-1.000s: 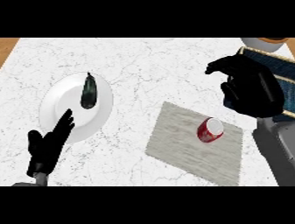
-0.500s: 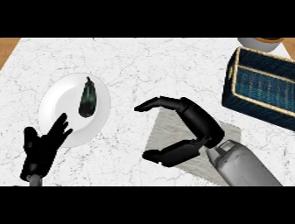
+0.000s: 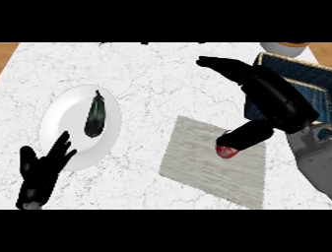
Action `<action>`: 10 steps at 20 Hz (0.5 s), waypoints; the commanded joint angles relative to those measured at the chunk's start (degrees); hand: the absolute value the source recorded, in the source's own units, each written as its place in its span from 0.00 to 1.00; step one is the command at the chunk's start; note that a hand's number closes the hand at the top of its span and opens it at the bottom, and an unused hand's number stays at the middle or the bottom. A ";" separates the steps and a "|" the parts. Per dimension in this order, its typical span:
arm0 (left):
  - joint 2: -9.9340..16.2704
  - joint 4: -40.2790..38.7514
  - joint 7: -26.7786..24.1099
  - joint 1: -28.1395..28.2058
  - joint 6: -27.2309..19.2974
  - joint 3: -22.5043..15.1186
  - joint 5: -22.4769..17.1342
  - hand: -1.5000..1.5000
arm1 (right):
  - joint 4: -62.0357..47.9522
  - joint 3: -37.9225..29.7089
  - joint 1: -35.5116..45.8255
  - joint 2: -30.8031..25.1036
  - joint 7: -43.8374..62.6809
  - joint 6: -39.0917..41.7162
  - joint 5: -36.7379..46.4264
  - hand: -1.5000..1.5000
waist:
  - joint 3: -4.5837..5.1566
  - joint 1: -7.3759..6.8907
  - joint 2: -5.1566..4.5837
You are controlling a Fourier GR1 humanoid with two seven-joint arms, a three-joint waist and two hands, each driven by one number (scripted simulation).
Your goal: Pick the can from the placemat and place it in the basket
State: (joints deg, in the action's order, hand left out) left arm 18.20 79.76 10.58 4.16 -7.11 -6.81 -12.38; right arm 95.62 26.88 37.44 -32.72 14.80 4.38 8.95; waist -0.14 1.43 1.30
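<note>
— Can (image 3: pixel 226 150) lies near the placemat's (image 3: pixel 197 157) right edge, under your right hand (image 3: pixel 274 101), fingers spread, thumb hiding its top.
— Risk?
— Close off-centre and it may roll away.

The black left hand (image 3: pixel 43 170) rests at seven o'clock, fingers straight and pointing toward one o'clock; the black right hand (image 3: pixel 270 98) on its grey forearm (image 3: pixel 325 160) hangs at three o'clock, fingers stretched toward eleven o'clock, thumb angled toward seven o'clock.
</note>
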 commanded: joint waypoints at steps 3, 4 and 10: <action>0.71 -1.79 1.99 3.20 1.06 -0.04 -0.45 0.50 | 6.53 -6.81 9.45 -14.08 11.80 17.64 -7.33 0.00 | 0.34 0.08 -0.39; -0.17 0.11 4.05 1.74 -0.78 -1.09 0.66 0.50 | 6.63 -7.17 10.31 -15.07 13.03 20.43 -8.96 0.00 | 0.25 -0.28 -0.60; -0.11 -1.95 3.00 2.05 0.68 -0.96 0.51 0.50 | 3.55 -7.45 15.13 -22.29 19.29 38.13 -20.75 0.00 | 0.36 -1.02 -1.01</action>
State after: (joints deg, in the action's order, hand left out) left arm 18.40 80.61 11.30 4.42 -6.52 -6.75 -12.38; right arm 100.37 19.87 49.05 -50.52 29.88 32.66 -6.12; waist -0.13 1.00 0.87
